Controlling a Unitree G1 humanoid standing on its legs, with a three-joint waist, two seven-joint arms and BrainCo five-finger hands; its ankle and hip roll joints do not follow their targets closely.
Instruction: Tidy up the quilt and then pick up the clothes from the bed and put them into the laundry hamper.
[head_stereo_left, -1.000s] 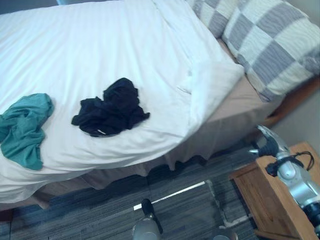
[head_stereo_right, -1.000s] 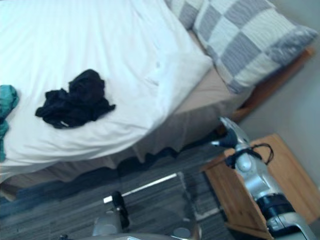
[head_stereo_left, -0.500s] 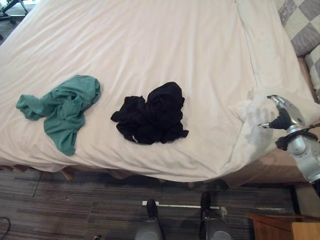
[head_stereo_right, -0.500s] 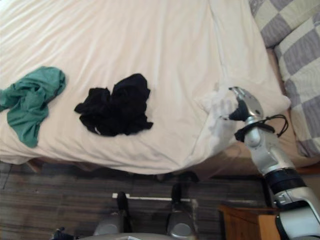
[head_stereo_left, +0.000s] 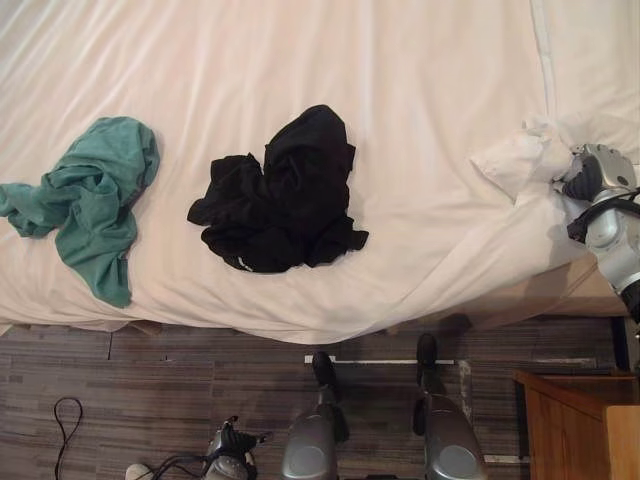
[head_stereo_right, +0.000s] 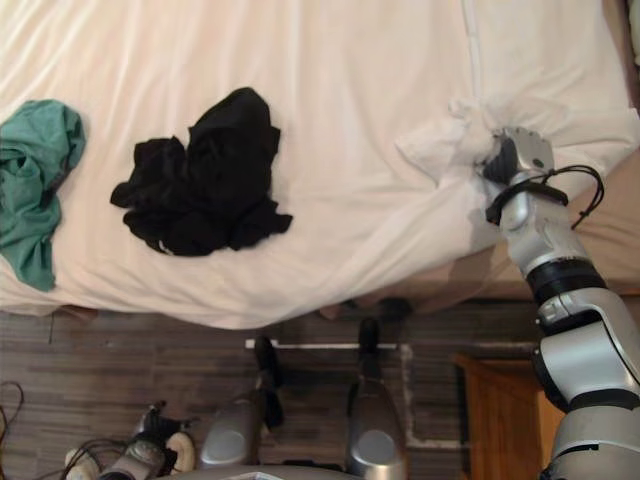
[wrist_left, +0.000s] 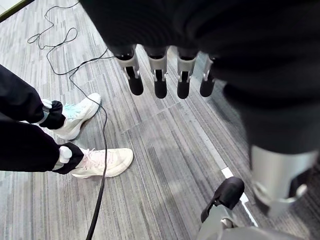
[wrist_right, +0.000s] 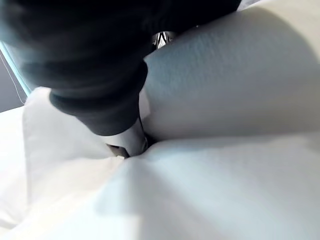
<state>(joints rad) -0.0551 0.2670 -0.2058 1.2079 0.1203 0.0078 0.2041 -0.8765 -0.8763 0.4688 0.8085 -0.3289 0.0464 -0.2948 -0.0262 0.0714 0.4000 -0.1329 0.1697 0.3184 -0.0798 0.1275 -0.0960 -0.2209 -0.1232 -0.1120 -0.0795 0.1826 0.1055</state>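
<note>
My left hand (wrist_left: 165, 75) hangs over the floor (wrist_left: 150, 150), fingers straight and relaxed, holding nothing; a person's shoes (wrist_left: 95, 160) stand nearby. On the bed lie a green garment (head_stereo_left: 90, 200) and, near it, a black garment (head_stereo_left: 280, 195). Well apart at the quilt (head_stereo_left: 400, 100) corner, my right hand (head_stereo_right: 515, 155) is pushed into a bunched fold; I cannot tell its grip.
</note>
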